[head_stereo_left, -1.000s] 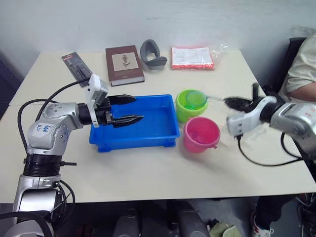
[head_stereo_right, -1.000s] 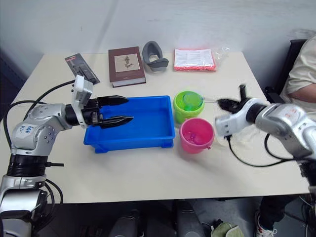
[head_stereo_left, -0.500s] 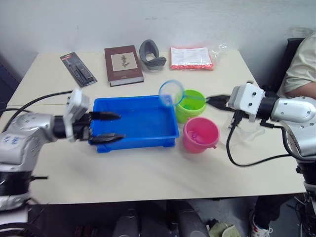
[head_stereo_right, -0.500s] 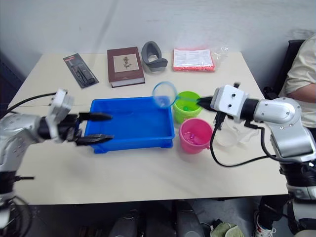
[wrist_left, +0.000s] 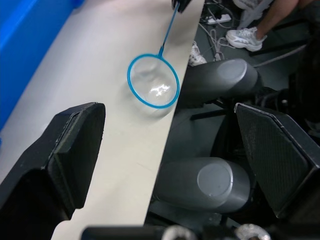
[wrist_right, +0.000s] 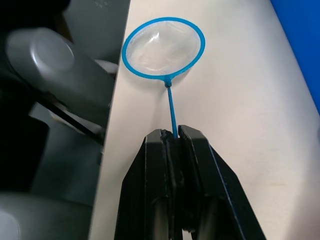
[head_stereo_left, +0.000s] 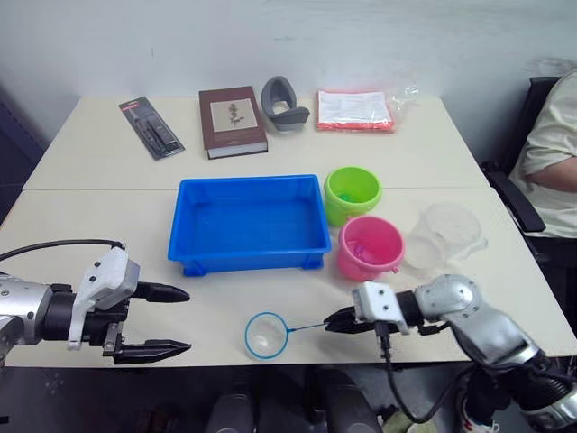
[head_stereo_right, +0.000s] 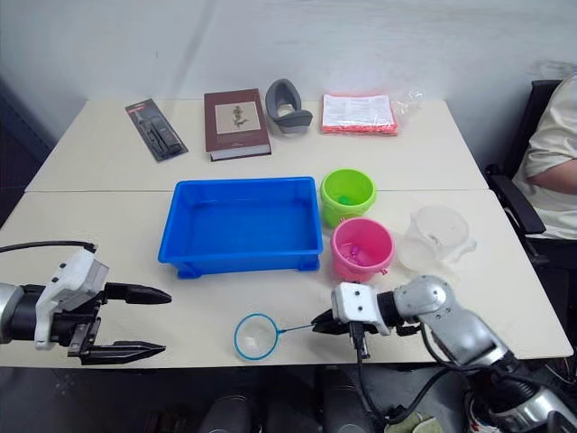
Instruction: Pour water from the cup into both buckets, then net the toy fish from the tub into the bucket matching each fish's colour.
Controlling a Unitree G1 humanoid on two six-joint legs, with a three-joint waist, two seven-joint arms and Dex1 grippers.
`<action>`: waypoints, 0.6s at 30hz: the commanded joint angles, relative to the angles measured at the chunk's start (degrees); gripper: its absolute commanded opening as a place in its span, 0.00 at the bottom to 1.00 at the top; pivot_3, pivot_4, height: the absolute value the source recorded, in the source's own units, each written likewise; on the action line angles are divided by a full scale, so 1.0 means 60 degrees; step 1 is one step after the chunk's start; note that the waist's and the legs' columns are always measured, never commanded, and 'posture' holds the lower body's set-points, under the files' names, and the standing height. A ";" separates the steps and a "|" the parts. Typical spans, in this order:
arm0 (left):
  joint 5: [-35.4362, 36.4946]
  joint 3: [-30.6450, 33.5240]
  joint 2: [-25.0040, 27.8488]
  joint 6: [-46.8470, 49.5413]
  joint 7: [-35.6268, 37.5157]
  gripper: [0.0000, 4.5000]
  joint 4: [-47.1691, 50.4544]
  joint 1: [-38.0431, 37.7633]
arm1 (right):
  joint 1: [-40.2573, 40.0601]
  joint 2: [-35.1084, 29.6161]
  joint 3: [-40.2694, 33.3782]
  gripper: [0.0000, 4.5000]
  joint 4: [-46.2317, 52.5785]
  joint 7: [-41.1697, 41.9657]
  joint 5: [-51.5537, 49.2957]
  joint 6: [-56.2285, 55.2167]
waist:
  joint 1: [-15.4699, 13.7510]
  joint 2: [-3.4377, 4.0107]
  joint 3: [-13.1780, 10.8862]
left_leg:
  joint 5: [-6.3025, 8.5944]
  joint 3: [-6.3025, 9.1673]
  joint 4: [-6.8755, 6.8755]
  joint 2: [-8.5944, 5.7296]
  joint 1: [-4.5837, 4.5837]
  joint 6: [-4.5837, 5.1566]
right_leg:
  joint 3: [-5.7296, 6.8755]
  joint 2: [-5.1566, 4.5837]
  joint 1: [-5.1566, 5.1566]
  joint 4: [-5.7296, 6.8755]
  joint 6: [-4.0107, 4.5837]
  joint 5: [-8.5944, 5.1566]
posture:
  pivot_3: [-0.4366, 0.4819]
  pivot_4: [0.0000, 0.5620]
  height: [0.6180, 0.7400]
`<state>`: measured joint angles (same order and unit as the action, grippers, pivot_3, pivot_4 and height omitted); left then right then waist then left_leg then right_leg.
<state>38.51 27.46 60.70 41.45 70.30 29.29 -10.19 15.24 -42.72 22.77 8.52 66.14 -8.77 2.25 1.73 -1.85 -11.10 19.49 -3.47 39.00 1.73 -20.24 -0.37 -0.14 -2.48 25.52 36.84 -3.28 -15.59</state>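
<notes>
The net (head_stereo_left: 267,336) is held just above the table near its front edge, blue hoop to the left, thin handle running right. My right gripper (head_stereo_left: 341,321) is shut on the end of that handle (wrist_right: 171,112). My left gripper (head_stereo_left: 187,318) hovers open and empty at the front left, well clear of the net hoop (wrist_left: 153,81). Behind them sits the blue tub (head_stereo_left: 189,225). The green bucket (head_stereo_left: 352,192) and pink bucket (head_stereo_left: 370,246) stand to its right, each with a small shape inside that may be a toy fish. The clear cup (head_stereo_left: 442,236) stands right of the pink bucket.
Along the back of the table lie a black package (head_stereo_left: 151,127), a brown book (head_stereo_left: 233,120), a grey curved holder (head_stereo_left: 284,102) and a red-and-white packet (head_stereo_left: 353,109). A person (head_stereo_left: 552,144) sits at the right. The net hoop is very close to the table's front edge.
The right gripper has carried the net from above the tub and green bucket down to the table's front edge. The left arm has drawn back from the tub to the front left.
</notes>
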 commanded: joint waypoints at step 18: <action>0.0690 0.0130 -0.0696 0.0030 -0.0958 1.00 -0.2376 0.1969 | -0.3494 -0.2309 -1.0158 0.99 0.1605 -0.0935 -0.3606 0.4570 | -0.0234 -0.0003 0.0005 | 0.0023 0.0002 -0.0020 0.0010 0.0008 -0.0003 | 0.0004 -0.0001 -0.0017 -0.0029 0.0011 -0.0007 | 0.48 0.27 1.00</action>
<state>42.58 28.01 56.77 42.75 64.57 15.17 0.99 -3.93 -56.29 -32.83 17.48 60.58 -29.81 28.63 0.32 -1.87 -11.06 19.63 -3.48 38.87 1.79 -20.17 -0.38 -0.14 -2.47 25.42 36.67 -3.21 -15.63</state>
